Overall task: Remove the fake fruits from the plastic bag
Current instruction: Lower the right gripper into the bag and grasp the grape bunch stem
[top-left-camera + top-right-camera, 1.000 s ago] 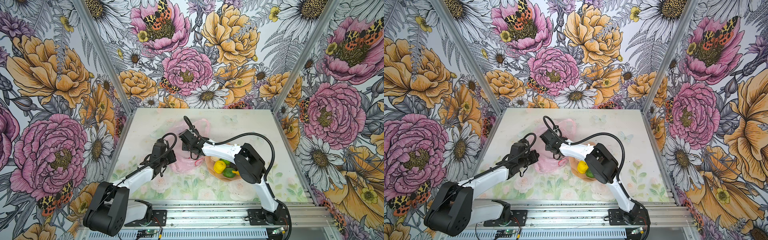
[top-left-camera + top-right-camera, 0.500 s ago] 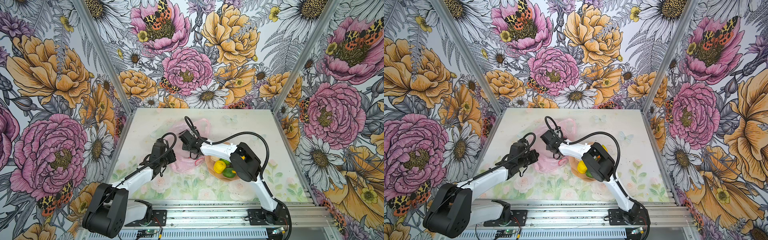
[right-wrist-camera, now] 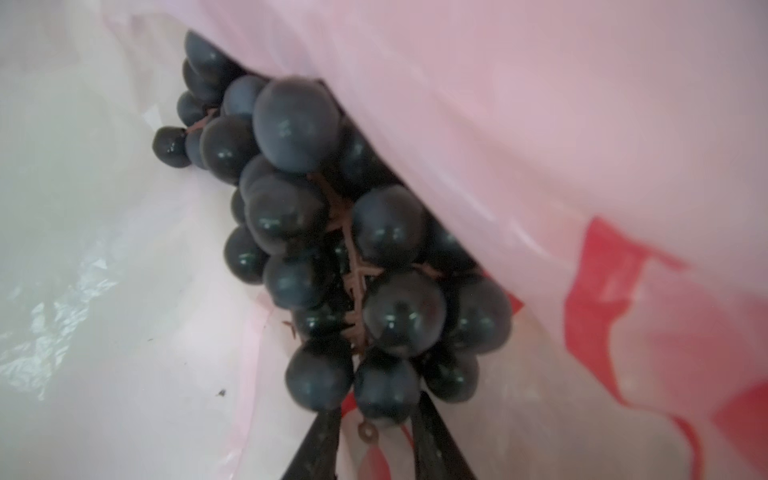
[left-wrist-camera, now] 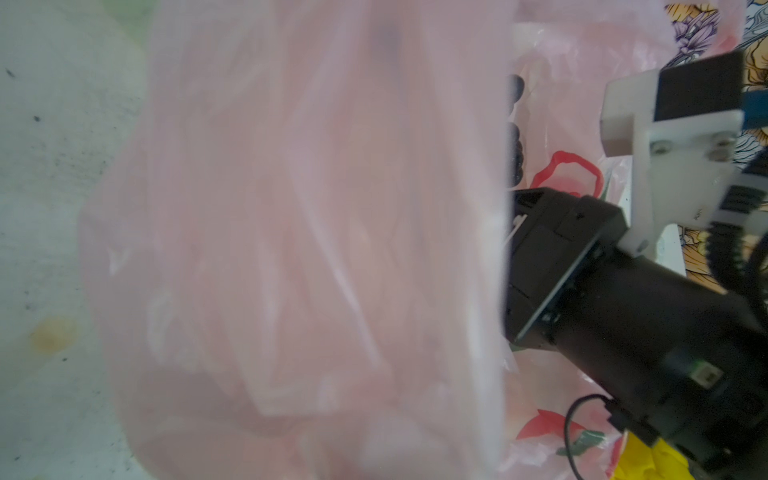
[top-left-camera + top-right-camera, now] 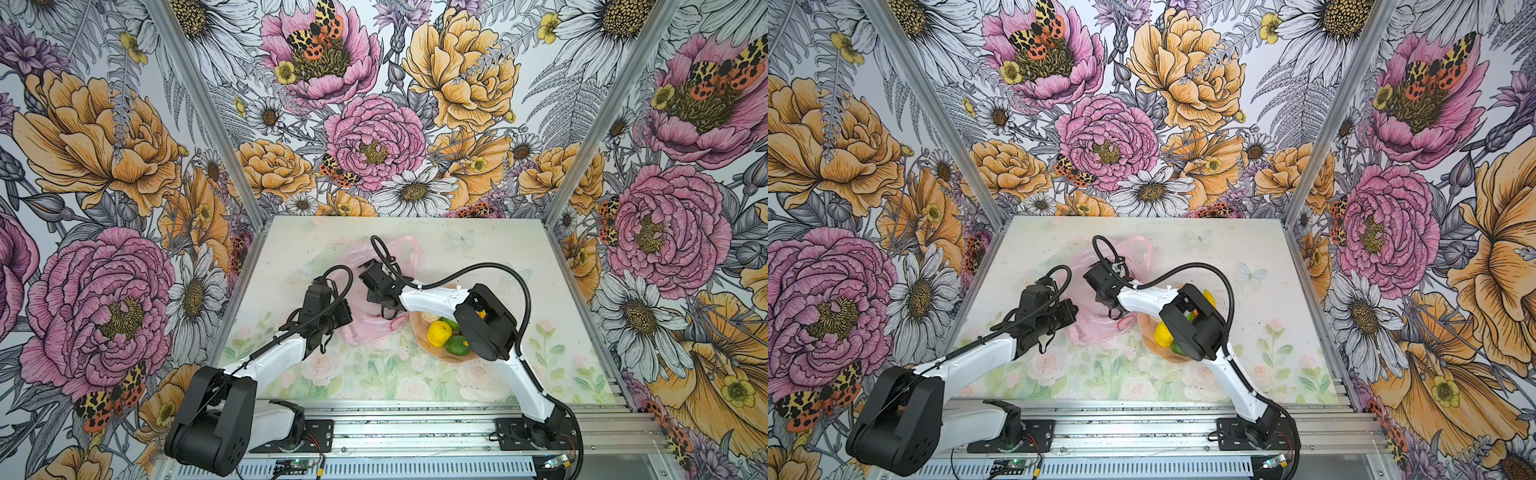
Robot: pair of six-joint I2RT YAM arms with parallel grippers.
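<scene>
Deep inside the plastic bag [image 3: 540,124], the right claw [image 3: 374,409] comes down around the grape bunch's nearest grape; film overhanging just beside could snag it, or a single-grape hold slip

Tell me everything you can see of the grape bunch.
The grape bunch is a cluster of glossy, dark blue-black plastic-looking grapes on a brown branching stem. It lies inside the plastic bag, with an upper fold draped over one side. The right gripper straddles its nearest grape; a grip is unclear.
</scene>
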